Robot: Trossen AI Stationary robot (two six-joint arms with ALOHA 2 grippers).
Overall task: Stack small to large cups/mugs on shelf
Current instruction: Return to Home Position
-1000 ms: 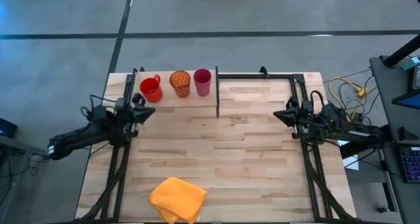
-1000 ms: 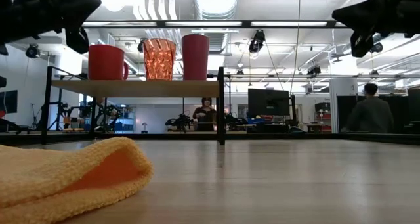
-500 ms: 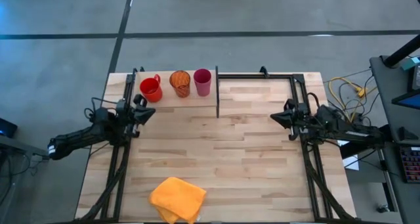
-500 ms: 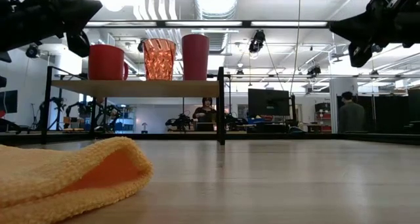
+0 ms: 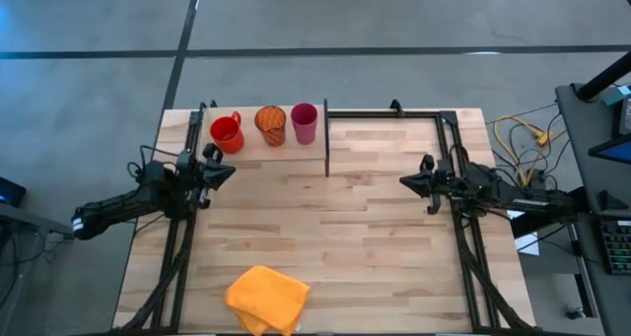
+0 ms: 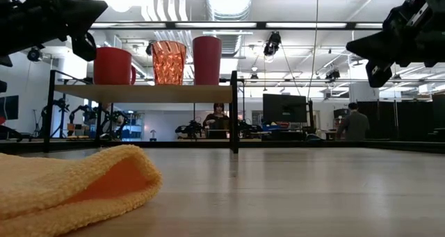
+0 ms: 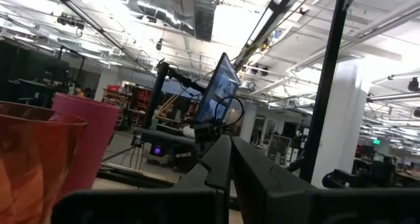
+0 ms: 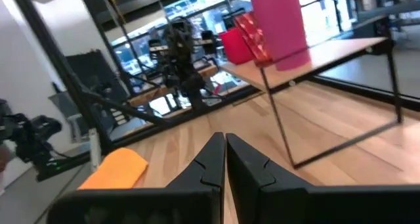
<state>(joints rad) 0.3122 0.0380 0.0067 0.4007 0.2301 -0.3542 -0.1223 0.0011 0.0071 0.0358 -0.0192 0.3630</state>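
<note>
Three cups stand upright in a row on the shelf (image 5: 258,147), a pale panel at the table's far left: the red mug (image 5: 227,133), the orange striped cup (image 5: 271,124) and the pink tumbler (image 5: 305,122). The low view shows them on the raised panel (image 6: 146,92): red mug (image 6: 112,65), orange cup (image 6: 169,62), tumbler (image 6: 206,60). My left gripper (image 5: 230,171) hovers shut just near of the red mug (image 7: 230,145). My right gripper (image 5: 403,182) hovers shut right of the divider (image 5: 326,141), pointing toward the shelf (image 8: 225,140).
A yellow-orange cloth (image 5: 267,299) lies bunched near the table's near edge, left of centre (image 6: 69,181). The black frame rail (image 5: 389,112) runs along the far edge. Cables (image 5: 518,134) lie off the table's right side. A person (image 6: 356,122) stands in the room behind.
My right gripper has moved toward the table's left and slightly toward its near edge, dropping a little in the low view, and stays shut. The cups and the cloth have not moved.
</note>
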